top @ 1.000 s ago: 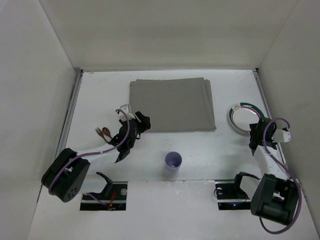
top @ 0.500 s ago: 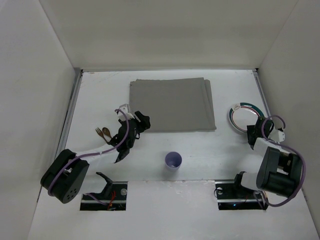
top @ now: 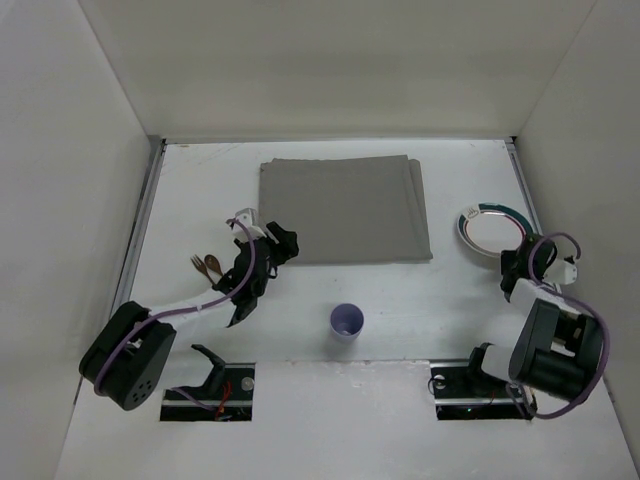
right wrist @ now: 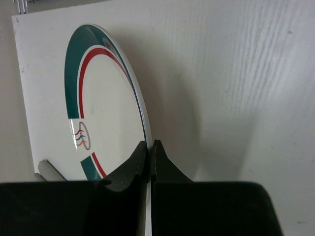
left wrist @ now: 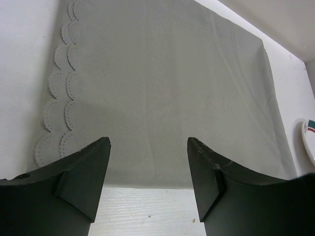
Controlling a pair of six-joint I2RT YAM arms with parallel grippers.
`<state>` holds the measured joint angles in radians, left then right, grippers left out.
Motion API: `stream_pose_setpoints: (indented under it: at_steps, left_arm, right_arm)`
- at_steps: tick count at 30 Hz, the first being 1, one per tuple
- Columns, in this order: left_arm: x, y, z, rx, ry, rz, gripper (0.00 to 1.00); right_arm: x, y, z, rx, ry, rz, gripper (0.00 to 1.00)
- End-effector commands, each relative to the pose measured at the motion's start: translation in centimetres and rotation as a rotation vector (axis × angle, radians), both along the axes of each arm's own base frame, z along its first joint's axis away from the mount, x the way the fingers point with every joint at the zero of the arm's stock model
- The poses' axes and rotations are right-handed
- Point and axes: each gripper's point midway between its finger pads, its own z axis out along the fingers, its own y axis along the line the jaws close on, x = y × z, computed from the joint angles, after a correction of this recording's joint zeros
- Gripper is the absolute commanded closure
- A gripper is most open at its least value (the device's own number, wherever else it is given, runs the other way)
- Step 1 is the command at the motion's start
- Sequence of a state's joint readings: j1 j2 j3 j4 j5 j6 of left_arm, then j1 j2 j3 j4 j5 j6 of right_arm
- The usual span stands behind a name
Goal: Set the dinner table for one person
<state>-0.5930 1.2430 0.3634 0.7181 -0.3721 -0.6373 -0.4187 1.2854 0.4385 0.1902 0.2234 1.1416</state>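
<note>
The dinner table (top: 200,190) is a wide white top. A white plate (top: 488,230) with green and red rim bands lies at its right side. My right gripper (top: 515,262) is shut on the plate's near rim. In the right wrist view the thin rim of the plate (right wrist: 108,113) runs between the pinched jaws of the right gripper (right wrist: 149,143). My left gripper (top: 280,242) stands open and empty just off the near left corner of the grey placemat (top: 345,208). The left wrist view shows the left gripper (left wrist: 147,142) facing the placemat (left wrist: 167,88).
A purple cup (top: 347,322) stands upright in front of the placemat. A fork and spoon (top: 205,265) lie left of my left arm. Metal rails edge the table on both sides, and white walls enclose it. The plate's edge (left wrist: 309,142) shows at the far right.
My right gripper has gone from wide open to shut on the plate's rim, and the right elbow has moved forward toward the plate. The left arm has barely moved.
</note>
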Motion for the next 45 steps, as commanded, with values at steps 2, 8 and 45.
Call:
stream_pose_setpoints:
  at_steps: [2,8,45]
  left_arm:
    - [0.4,0.5,1.3,-0.041,-0.046,0.027,0.38]
    - [0.6,0.5,0.8,-0.038,-0.035,0.031,0.38]
    - [0.7,2.8,1.4,-0.025,-0.067,0.105,0.49]
  right_arm:
    - [-0.4,-0.5,4.2,-0.089,-0.133,-0.02,1.0]
    - [1.5,3.4,14.4,-0.239,-0.375,0.089,1.0]
    - [11.7,35.4,5.0,-0.068,-0.121,1.082,0.34]
